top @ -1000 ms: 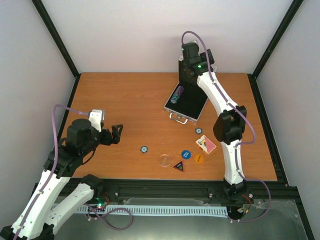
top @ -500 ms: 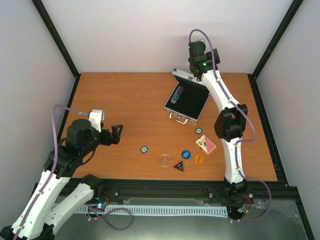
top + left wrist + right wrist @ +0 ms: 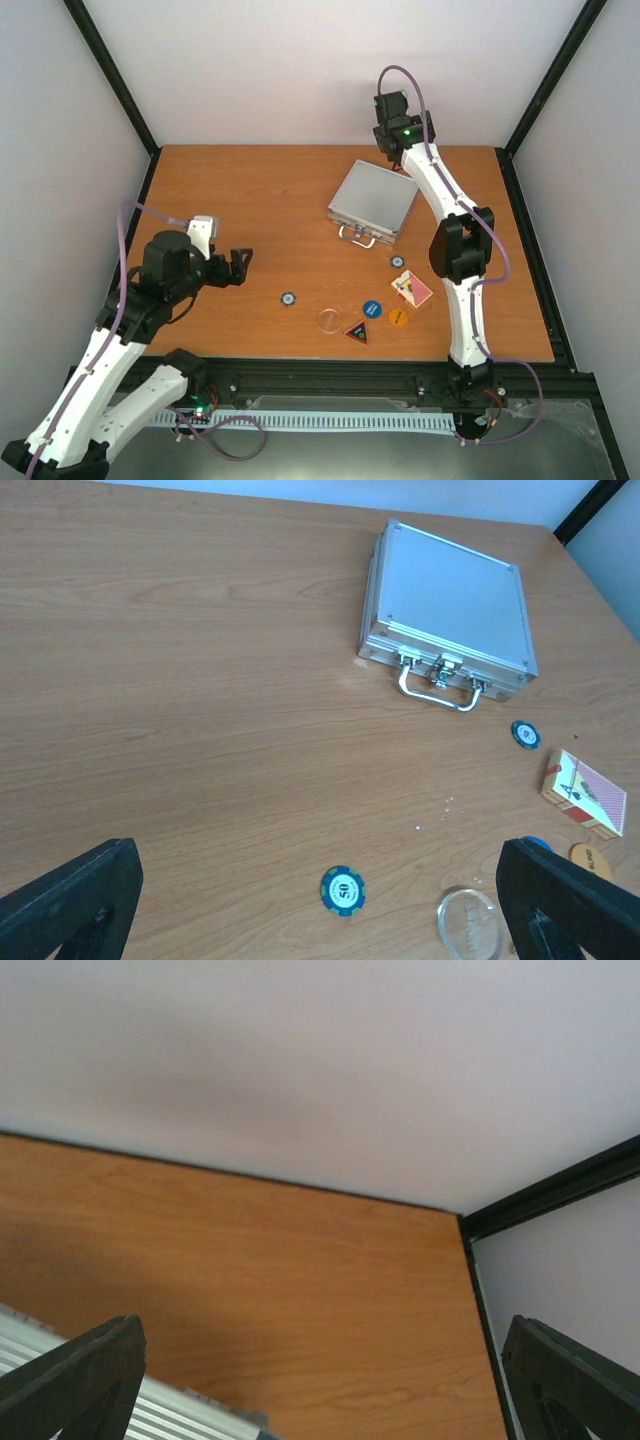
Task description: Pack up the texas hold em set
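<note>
The silver case (image 3: 372, 203) lies shut on the surface (image 3: 250, 200), right of centre in the overhead view. Its handle (image 3: 358, 236) faces the bottom of the frame. The case's longer side runs along that handle edge, slanting from left down to right.

The right gripper (image 3: 320, 1380) hangs just past the case's far edge, near the top of the overhead view. Its jaws are spread wide and hold nothing, and its own camera catches only a corner of the case at lower left. The left gripper (image 3: 236, 266) sits at left centre, well apart from the case. Its jaws are also released and empty, and they point across toward the loose pieces.

I count one case and seven pieces still outside it:
- Two poker chips: one (image 3: 288, 298) near the bottom centre, the other (image 3: 397, 262) just below the case.
- One red-backed card deck (image 3: 412, 289).
- Two round buttons, one blue (image 3: 372, 309) and one orange (image 3: 398, 317).
- One triangular button (image 3: 358, 331).
- One clear disc (image 3: 328, 320).

To my eye the lid has to come up before anything goes in, and the right arm is plainly nearer for that. The lone chip at bottom centre is the piece nearest the left jaws. The rest cluster to the lower right, beside the right arm's lower half.
</note>
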